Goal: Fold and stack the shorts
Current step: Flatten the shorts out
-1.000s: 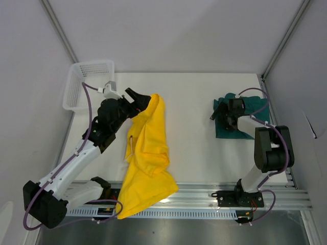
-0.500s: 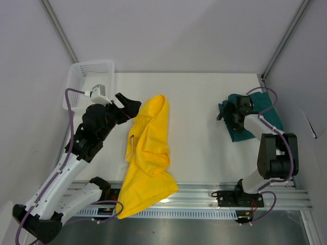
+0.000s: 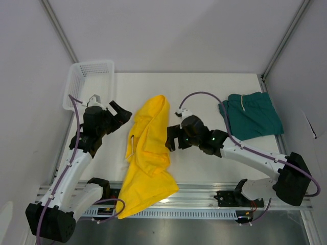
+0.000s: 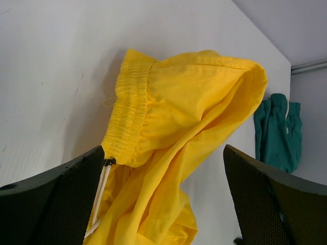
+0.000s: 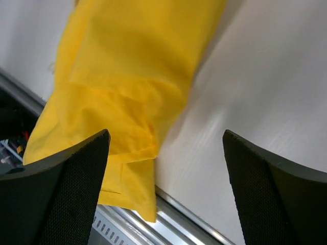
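Observation:
The yellow shorts (image 3: 148, 153) lie crumpled in a long heap from mid-table to over the front rail, waistband and white drawstring (image 4: 99, 194) on their left side. The teal-green shorts (image 3: 252, 116) lie folded at the right, white drawstring on top. My left gripper (image 3: 118, 113) hangs open just left of the yellow shorts (image 4: 173, 127), holding nothing. Just right of the yellow shorts (image 5: 117, 87) is my right gripper (image 3: 171, 139), open and empty, pointing at them.
A white mesh basket (image 3: 87, 84) stands at the back left corner. The metal front rail (image 3: 204, 196) runs under the hanging yellow cloth. Grey walls close in the table on three sides.
My left gripper let go of the yellow shorts' top and drew back left. My right arm left the teal-green shorts and swung left across the table to the yellow pair.

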`<state>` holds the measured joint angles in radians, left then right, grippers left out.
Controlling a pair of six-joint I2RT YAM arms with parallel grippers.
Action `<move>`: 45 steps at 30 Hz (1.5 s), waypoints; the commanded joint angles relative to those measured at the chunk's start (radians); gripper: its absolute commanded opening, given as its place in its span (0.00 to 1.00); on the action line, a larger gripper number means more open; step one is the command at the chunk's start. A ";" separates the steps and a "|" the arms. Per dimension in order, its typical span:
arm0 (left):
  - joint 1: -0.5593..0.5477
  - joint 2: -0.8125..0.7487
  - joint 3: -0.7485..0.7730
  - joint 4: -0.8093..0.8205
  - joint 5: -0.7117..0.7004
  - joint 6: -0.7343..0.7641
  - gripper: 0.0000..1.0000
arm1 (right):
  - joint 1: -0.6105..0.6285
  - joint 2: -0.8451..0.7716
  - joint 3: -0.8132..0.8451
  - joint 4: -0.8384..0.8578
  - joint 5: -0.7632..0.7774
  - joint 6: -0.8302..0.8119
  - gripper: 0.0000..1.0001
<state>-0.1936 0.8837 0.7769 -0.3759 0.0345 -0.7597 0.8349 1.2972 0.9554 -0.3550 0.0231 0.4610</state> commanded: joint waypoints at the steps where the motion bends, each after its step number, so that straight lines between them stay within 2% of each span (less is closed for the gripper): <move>1: 0.017 -0.034 0.002 -0.004 0.035 -0.027 0.99 | 0.168 0.013 -0.010 0.069 0.136 0.071 0.92; 3: 0.022 -0.060 0.004 -0.030 0.013 -0.021 0.99 | 0.222 0.030 -0.017 0.134 0.156 0.116 0.93; 7: 0.029 -0.094 0.048 -0.104 -0.041 -0.003 0.99 | 0.366 0.071 -0.010 0.215 0.305 0.264 0.97; 11: 0.029 -0.104 0.096 -0.216 -0.136 0.005 0.99 | 0.458 0.108 -0.036 0.390 0.483 0.447 0.98; 20: 0.028 -0.230 0.104 -0.305 -0.235 0.056 0.99 | 0.532 0.272 -0.021 0.562 0.618 0.735 0.97; 25: 0.028 -0.290 0.107 -0.348 -0.260 0.076 0.99 | 0.566 0.355 0.009 0.568 0.722 0.899 0.94; 32: 0.028 -0.331 0.110 -0.371 -0.271 0.100 0.99 | 0.569 0.425 -0.017 0.747 0.759 0.939 0.94; 45: 0.028 -0.356 0.110 -0.385 -0.274 0.114 0.99 | 0.532 0.452 0.003 0.711 0.860 1.007 0.93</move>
<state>-0.1734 0.5377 0.8539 -0.7597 -0.2333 -0.6716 1.3827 1.7512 0.9279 0.3351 0.7715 1.4403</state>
